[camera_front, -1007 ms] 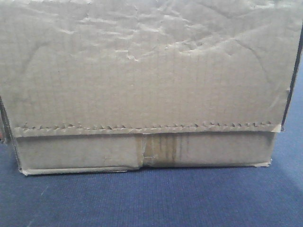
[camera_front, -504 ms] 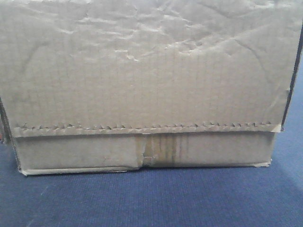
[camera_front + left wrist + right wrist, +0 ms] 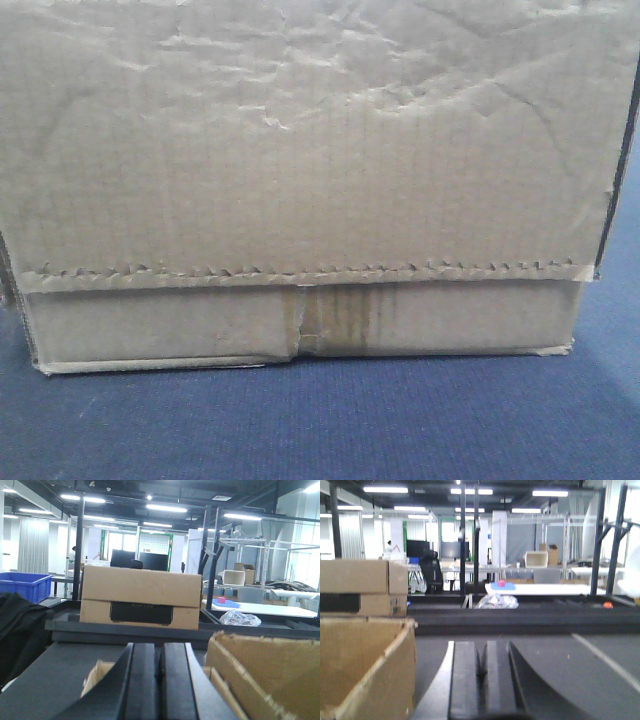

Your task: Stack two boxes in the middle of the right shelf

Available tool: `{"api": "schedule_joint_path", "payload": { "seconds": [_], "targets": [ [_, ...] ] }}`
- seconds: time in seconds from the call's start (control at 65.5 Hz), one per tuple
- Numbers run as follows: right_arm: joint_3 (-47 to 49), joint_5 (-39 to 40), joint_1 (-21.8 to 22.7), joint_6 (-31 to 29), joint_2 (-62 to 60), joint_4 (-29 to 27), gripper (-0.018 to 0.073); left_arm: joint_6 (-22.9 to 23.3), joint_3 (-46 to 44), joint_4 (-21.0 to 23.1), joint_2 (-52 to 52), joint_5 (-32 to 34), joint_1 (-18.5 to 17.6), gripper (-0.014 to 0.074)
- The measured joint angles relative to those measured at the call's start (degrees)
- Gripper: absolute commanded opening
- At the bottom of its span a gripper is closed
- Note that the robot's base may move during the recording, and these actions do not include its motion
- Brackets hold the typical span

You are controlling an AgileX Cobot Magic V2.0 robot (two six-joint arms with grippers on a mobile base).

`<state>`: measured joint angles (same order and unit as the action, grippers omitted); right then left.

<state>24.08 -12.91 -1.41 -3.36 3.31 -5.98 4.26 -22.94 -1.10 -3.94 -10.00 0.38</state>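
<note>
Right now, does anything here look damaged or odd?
Yes. The cardboard box filling the front view looks battered: its face is heavily wrinkled, and the lower band is split just beside the tape strip.

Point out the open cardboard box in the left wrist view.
The near box at lower right, beside the left gripper: its raw flap edges stand up. The black-panelled box behind is shut.

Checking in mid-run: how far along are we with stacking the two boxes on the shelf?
Nothing looks done: no box sits on another in any view. Nothing is in hand: the left gripper and right gripper are both shut and empty. A cardboard box fills the front view on a blue surface; a closed box sits ahead of the left wrist. Both pickups and the stacking remain.
</note>
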Motion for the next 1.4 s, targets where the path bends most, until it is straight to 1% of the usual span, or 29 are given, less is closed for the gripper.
{"api": "schedule_joint_path", "payload": {
  "seconds": [0.061,0.092,0.122,0.168,0.198,0.229,0.259,0.351,0.427,0.443,0.488,0.549,0.641,0.733,0.794,0.946,1.038,1.084,1.145,1.206,1.328,1.404],
  "targets": [
    [5.03,-2.66,0.00,0.00,3.37,0.12,-0.0108,0.00,-6.78,0.00,-3.35,-6.29,0.00,-0.0104],
    [7.06,-3.70,0.00,0.00,5.09,0.12,-0.0077,0.00,-9.56,0.00,-5.03,-8.87,0.00,-0.0088],
    [8.94,-4.64,0.00,0.00,6.87,0.22,-0.0038,0.00,-12.82,-0.16,-6.81,-11.25,0.00,-0.0053],
    [11.81,-5.98,0.00,0.00,10.03,0.22,0.0046,0.00,-16.36,-0.41,-10.04,-14.84,0.00,0.0007],
    [13.28,-6.64,0.00,0.00,11.87,0.22,0.0100,0.00,-18.46,-0.53,-11.89,-16.54,0.00,0.0056],
    [14.61,-7.33,0.00,0.00,13.66,0.22,0.0157,0.00,-20.84,-0.60,-13.69,-18.07,0.00,0.0123],
    [15.83,-8.17,0.00,0.00,15.79,0.22,0.0228,0.00,-22.48,-0.60,-15.88,-19.62,0.00,0.0181],
    [18.96,-9.51,0.00,0.00,20.42,0.22,0.0400,0.00,-26.15,-0.66,-20.44,-22.04,0.00,0.0367],
    [20.21,-9.91,0.00,0.00,24.08,0.22,0.0507,0.00,-27.04,-0.66,-23.39,-22.65,-0.96,0.0499],
    [20.35,-9.91,0.00,0.00,24.67,0.22,0.0533,0.00,-27.18,-0.66,-23.81,-22.65,-1.21,0.0519],
    [20.44,-9.91,0.00,0.00,26.61,0.22,0.0573,0.00,-27.16,-0.66,-25.13,-23.21,-2.03,0.0568],
    [20.44,-9.95,0.00,0.00,28.53,0.22,0.0569,0.00,-27.23,-0.66,-26.72,-24.35,-3.31,0.0606],
    [20.44,-10.05,0.00,0.00,31.25,0.22,0.0569,0.00,-27.69,-0.66,-30.53,-26.95,-4.92,0.0601],
    [20.44,-10.05,-0.11,0.00,32.60,0.22,0.0569,0.00,-29.63,0.23,-35.00,-29.86,-5.42,0.0601],
    [20.44,-10.17,-0.52,0.00,33.11,0.22,0.0569,0.00,-31.87,1.10,-38.42,-32.27,-5.42,0.0601],
    [20.44,-9.92,-2.54,0.00,34.20,0.22,0.0569,-0.40,-40.06,1.10,-48.61,-40.85,-5.42,0.0601],
    [20.44,-9.64,-3.88,0.00,35.29,0.22,0.0569,-2.81,-45.42,-0.33,-55.14,-45.63,-5.42,0.0601],
    [20.44,-9.47,-4.48,0.00,35.75,0.22,0.0569,-4.26,-47.87,-0.46,-58.20,-48.10,-4.82,0.0601],
    [20.44,-9.47,-5.33,0.00,36.62,0.22,0.0569,-6.82,-51.39,-0.46,-62.10,-50.64,-2.73,0.0601],
    [20.44,-9.47,-6.22,0.00,37.38,0.22,0.0569,-9.22,-54.87,-0.46,-65.49,-52.26,0.34,0.0601],
    [20.44,-9.47,-7.48,0.00,37.99,0.22,0.0569,-13.20,-59.38,-0.46,-69.90,-54.35,7.99,0.0601],
    [20.44,-9.47,-8.04,0.00,38.03,0.22,0.0569,-15.73,-60.53,-0.10,-72.06,-54.35,11.99,0.0601]
  ]
}}
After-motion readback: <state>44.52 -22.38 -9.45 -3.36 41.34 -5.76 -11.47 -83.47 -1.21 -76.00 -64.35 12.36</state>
